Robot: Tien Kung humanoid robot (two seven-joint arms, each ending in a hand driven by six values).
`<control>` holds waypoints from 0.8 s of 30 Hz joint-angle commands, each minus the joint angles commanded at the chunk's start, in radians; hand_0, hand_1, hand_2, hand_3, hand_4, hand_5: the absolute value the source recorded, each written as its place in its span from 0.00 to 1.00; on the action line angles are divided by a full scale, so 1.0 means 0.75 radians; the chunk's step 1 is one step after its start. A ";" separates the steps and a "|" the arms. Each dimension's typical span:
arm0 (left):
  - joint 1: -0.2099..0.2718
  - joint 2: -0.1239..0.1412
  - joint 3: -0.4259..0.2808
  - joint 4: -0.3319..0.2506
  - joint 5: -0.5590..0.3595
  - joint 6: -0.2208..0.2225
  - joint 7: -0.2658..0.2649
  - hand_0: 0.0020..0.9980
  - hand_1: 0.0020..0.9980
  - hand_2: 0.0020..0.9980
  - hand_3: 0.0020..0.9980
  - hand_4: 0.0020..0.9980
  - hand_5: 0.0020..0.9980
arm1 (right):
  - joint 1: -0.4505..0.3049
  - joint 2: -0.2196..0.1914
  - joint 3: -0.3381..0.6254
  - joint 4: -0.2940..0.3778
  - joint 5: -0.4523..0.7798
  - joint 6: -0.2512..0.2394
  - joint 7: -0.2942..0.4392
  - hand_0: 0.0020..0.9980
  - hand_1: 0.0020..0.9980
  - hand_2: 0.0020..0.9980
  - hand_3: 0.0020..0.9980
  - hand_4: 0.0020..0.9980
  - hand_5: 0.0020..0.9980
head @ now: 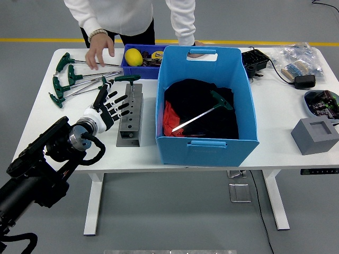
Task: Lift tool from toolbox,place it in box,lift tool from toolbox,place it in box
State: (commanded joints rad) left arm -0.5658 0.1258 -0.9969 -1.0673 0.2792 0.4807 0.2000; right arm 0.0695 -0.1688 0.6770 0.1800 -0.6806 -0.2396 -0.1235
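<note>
My left hand (108, 103) is open with fingers spread, empty, right beside the left side of a grey metal tool rack (130, 116). A green T-handle tool (128, 78) stands in the rack's far end, just beyond my fingertips. Several more green T-handle tools (66, 79) lie on the table's far left. The big blue box (206, 143) holds black and red cloth and one green T-handle tool (204, 112). A person's hand (98, 50) hovers over the loose tools; the other hand (196, 51) rests at the box's far rim. My right arm is out of view.
A small dark blue tray (151, 69) with a yellow tape measure (133, 56) stands behind the rack. At the right are a grey block (315, 135), a bowl of parts (320, 101), a black device (254, 61), an adapter (304, 80) and a plastic bag (299, 59).
</note>
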 joint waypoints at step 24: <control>-0.123 -0.001 0.095 0.198 -0.138 -0.090 -0.073 0.24 0.36 0.58 0.88 0.77 0.74 | 0.032 -0.008 -0.078 0.000 0.070 0.003 0.013 0.65 0.61 0.71 0.55 0.80 0.61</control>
State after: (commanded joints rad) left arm -0.6577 0.1247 -0.9260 -0.9186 0.1759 0.4136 0.1455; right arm 0.0936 -0.1745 0.6186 0.1800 -0.6280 -0.2372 -0.1136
